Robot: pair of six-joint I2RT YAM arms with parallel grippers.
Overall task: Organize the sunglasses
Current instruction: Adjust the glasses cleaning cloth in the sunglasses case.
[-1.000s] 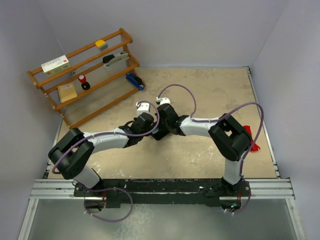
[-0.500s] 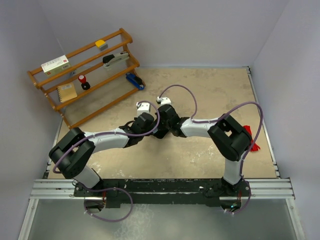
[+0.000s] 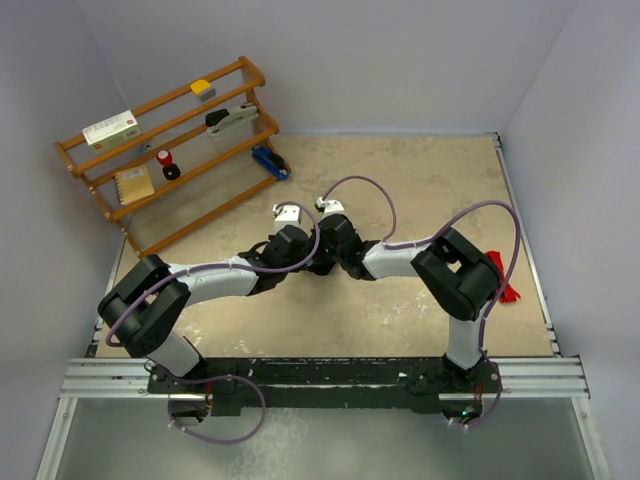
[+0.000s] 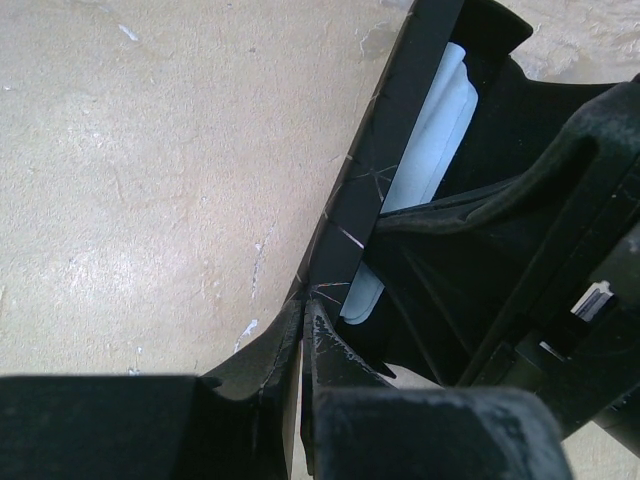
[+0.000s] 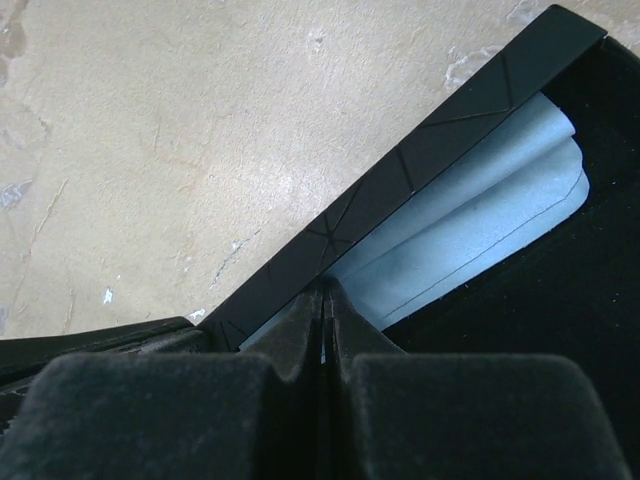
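Sunglasses: I see the red sunglasses [image 3: 510,293] at the 3-to-4 o'clock edge of the worktop [image 3: 420,180]. They are partly hidden behind the right arm's elbow and well apart from both wrists.
Left end effector: my left end effector [image 4: 302,318] is closed, jaws pressed together. Its tips sit right at the near end of the black case [image 4: 385,150] wall. I cannot tell whether they pinch anything.
Right end effector: my right end effector [image 5: 323,300] is closed too. Its tips meet at the inner side of the case rim, just over the edge of the cloth [image 5: 470,215]. I cannot tell whether the cloth is caught.
Case: open. In the left wrist view its wall runs from the fingertips toward 1 o'clock.
Cloth: pale blue, lying inside the case along that wall.
Arms: both reach inward, and the wrists meet at the worktop's middle.
Rack: a wooden rack [image 3: 170,150] stands at 10 o'clock with small items on its shelves.
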